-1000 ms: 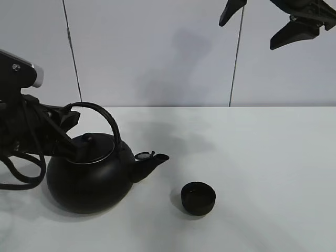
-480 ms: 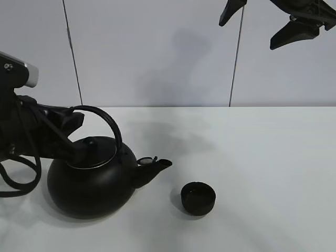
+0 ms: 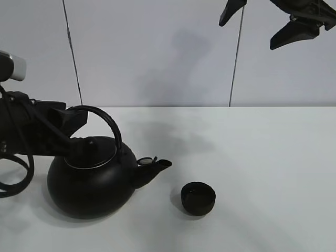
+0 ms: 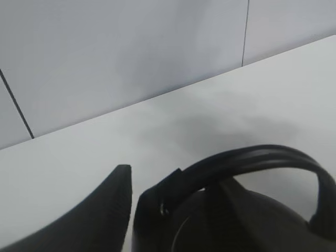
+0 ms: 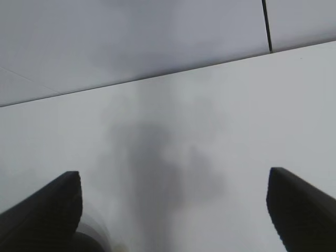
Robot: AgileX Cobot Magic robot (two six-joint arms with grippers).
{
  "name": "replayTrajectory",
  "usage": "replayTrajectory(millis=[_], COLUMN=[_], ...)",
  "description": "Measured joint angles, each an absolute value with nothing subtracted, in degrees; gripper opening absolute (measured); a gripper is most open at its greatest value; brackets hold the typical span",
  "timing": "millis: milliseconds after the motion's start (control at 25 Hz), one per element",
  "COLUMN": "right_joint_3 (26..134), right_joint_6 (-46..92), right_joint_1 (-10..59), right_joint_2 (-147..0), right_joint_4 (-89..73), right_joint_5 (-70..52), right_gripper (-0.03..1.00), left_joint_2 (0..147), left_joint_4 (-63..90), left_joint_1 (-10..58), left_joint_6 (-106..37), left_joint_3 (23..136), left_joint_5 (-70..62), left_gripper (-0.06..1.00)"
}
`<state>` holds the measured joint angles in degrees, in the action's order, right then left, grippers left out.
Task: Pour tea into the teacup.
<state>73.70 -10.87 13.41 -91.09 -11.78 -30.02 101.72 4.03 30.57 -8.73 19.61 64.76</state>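
Sitting upright on the table [image 3: 273,157] in ext high view: kettle [image 3: 92,181], teacup [image 3: 198,198] lying near its spout at 3 o'clock. Left gripper [image 3: 71,134] is sitting at the handle, jaw state can't tell. Left wrist: one finger [image 4: 89,215] is lying just beside handle. Right wrist: right gripper [image 5: 176,205] is hanging w/ jaws spread, empty.

The kettle [image 3: 90,178] stands on the table [image 3: 262,157], its spout [image 3: 152,169] pointing right. The teacup [image 3: 198,198] sits on the table near the kettle, right of the spout and slightly nearer the front edge.
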Motion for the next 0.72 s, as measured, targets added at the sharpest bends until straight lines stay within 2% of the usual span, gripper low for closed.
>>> replayTrajectory(millis=[720], right_joint_3=[73.70], right_joint_6=[-10.87], right_joint_1=[13.41], right_joint_2=[-91.09], right_joint_4=[-11.78], right_joint_5=[-30.02], right_gripper=[0.66], left_joint_2=[97.67], left_joint_4=[0.00], left_joint_1=[30.57], left_joint_6=[-3.55], left_joint_3=[14.10], left_joint_5=[66.38], left_gripper=[0.39])
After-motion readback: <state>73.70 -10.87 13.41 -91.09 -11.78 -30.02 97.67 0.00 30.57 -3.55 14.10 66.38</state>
